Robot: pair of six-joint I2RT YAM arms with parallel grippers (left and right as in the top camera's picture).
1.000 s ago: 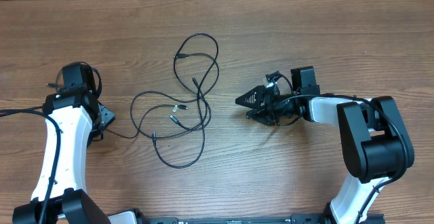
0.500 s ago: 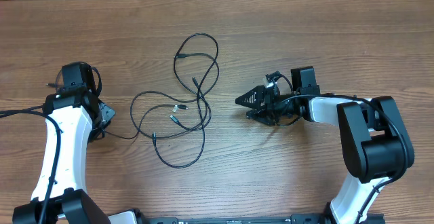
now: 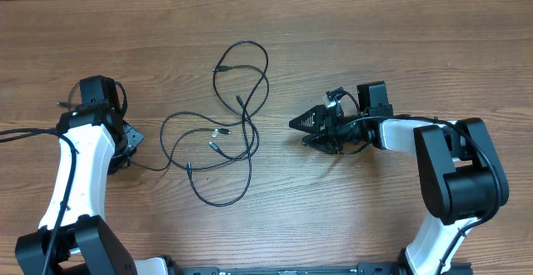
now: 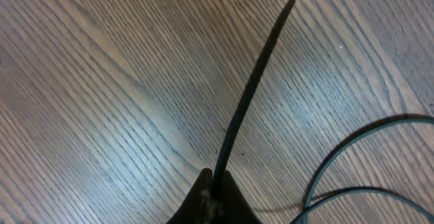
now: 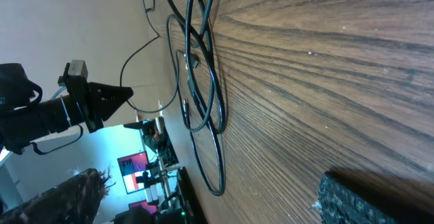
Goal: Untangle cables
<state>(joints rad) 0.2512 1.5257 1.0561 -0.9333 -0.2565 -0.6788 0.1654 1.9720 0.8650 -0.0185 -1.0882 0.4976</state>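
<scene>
Several thin black cables [image 3: 237, 133] lie tangled in loops at the table's middle, with small silver plug ends [image 3: 223, 131] inside the tangle. One strand [image 3: 154, 167] trails left to my left gripper [image 3: 130, 144], which is shut on it. Up close, the left gripper [image 4: 215, 195] pinches that black cable [image 4: 252, 81] well above the wood, and two other strands [image 4: 346, 156] curve past on the right. My right gripper [image 3: 301, 131] rests open to the right of the tangle, apart from it, holding nothing. Both right finger pads show, with the cables [image 5: 203, 81] farther off.
The wooden table [image 3: 375, 42] carries nothing else near the tangle. A thicker black cord [image 3: 25, 135] runs off the left edge from the left arm. The right arm's white and black links [image 3: 450, 167] occupy the right front.
My left gripper has shut on the cable strand at the left. The left arm shifted slightly; the cables and right arm have not moved.
</scene>
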